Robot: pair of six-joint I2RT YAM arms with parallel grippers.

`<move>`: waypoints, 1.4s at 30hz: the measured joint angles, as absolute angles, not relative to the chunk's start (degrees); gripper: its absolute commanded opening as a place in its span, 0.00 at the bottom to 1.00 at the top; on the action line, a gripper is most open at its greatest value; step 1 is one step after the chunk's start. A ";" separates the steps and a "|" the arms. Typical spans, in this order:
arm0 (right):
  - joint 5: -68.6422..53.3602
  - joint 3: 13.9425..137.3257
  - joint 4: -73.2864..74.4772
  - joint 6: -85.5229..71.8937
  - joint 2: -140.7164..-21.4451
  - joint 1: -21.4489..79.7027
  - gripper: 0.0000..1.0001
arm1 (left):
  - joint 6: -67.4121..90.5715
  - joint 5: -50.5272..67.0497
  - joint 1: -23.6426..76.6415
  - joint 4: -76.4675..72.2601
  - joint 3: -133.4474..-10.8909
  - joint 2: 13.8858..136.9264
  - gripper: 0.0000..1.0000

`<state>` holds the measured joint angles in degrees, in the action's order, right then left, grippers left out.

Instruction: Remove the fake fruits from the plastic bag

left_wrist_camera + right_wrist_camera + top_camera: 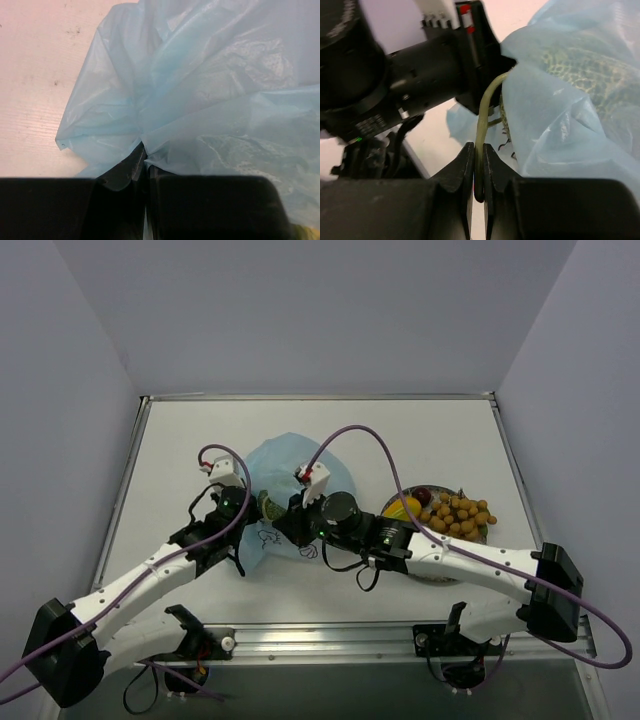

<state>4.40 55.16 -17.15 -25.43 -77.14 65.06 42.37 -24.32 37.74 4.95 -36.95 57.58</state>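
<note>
Right gripper was clamped shut on a pale stalk, which curved up from the fingertips to the edge of the plastic bag. There the green netted melon sat half inside, its netted skin showing through the translucent blue film in the right wrist view and a bare green patch showing from above between the two grippers. Left gripper was closed too, pinching a gathered fold of the bag's rim on the side facing the right one, with the film fanning out crumpled beyond its fingers. The bag lay near the middle of the white table, its printed white panel toward the arms. To the right, apart from the bag, stood the speckled grey plate, partly covered by the right arm. On it lay the bunch of orange-tan balls, the yellow-orange mango and the small dark red fruit.
</note>
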 measured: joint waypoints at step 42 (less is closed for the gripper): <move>22.87 48.21 22.59 -45.28 -30.87 59.22 0.00 | 51.11 -20.29 18.09 -0.12 -41.74 67.22 0.48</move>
<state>22.87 48.21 22.59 -45.28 -30.87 59.22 51.11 -20.29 18.09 -0.12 -41.74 67.22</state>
